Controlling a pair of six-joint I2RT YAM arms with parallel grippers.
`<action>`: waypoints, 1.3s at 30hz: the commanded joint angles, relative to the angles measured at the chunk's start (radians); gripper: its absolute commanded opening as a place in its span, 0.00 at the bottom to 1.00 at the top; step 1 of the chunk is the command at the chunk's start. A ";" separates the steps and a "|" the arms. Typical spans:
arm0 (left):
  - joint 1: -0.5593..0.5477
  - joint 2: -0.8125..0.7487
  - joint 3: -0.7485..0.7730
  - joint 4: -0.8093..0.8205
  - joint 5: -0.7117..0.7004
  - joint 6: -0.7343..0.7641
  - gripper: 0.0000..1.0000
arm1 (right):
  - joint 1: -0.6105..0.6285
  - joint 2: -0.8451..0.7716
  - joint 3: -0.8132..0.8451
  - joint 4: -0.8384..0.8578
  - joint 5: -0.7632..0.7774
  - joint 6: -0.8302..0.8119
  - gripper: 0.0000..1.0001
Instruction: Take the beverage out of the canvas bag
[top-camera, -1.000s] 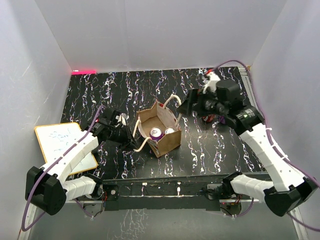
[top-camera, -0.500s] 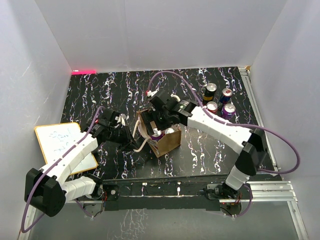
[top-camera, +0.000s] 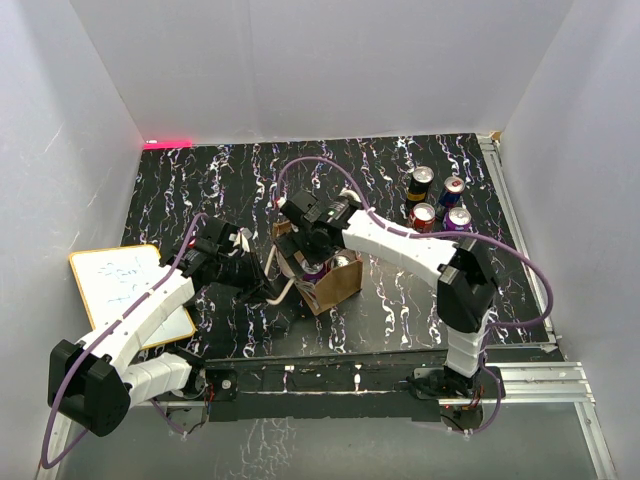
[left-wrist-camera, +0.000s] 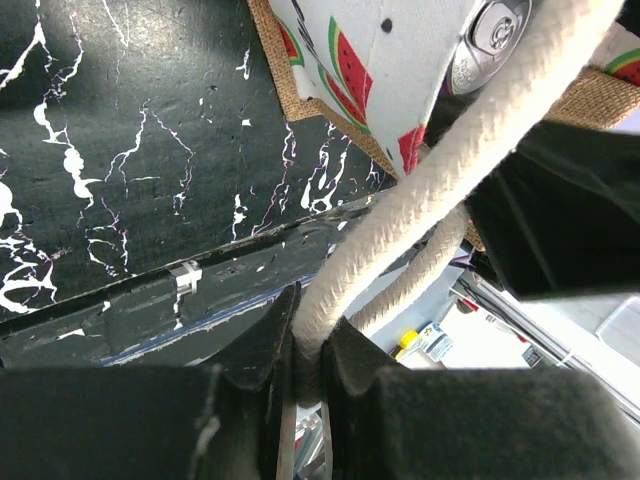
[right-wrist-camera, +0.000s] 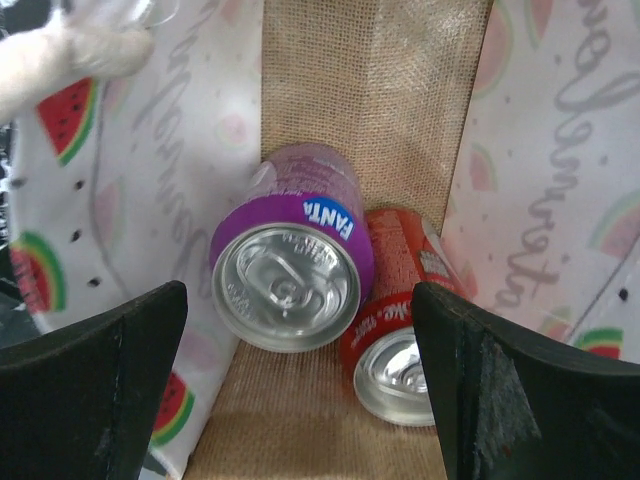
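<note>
Room: plain white walls close in a black tabletop veined with white (top-camera: 200, 190), the two arms reaching in from its near edge.
Bag: the small tan-brown canvas bag with a watermelon-print lining (top-camera: 338, 285) stands upright near the middle of the table, mouth open to the ceiling.
Left gripper: the left gripper (left-wrist-camera: 312, 340) is pinched narrow on the bag's cream rope handle (left-wrist-camera: 420, 200), at the bag's left side, which should steady the bag.
Right gripper: the right gripper (top-camera: 308, 240) hangs directly over the bag's mouth, fingers spread wide and holding nothing.
Beverages: a purple Fanta can (right-wrist-camera: 290, 265) and a red soda can (right-wrist-camera: 395, 340) lie inside on the burlap floor, touching each other, the red one at the purple one's right and lower in the wrist view.
Key relation: the purple can sits straight below the spread fingers, a little left of centre. It leans, with its silver top turned up toward the wrist camera and its long axis running down and away toward the burlap end wall.
Judgement: a downward reach looks right, though the right-hand finger must slip in where the red can presses close.
Nearer arm: the right, by far.
Elsewhere: four upright cans (top-camera: 437, 200) at the far right, and a white board (top-camera: 130, 290) at the left edge.
</note>
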 joint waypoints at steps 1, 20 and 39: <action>0.001 -0.019 -0.011 -0.037 0.024 0.007 0.00 | 0.015 0.031 0.034 0.004 -0.002 -0.049 0.99; 0.001 0.016 0.005 -0.049 0.009 0.048 0.00 | 0.034 0.126 0.004 -0.001 0.059 -0.092 0.83; 0.001 0.051 0.032 -0.041 -0.001 0.067 0.00 | 0.035 0.014 0.153 -0.006 0.029 0.032 0.18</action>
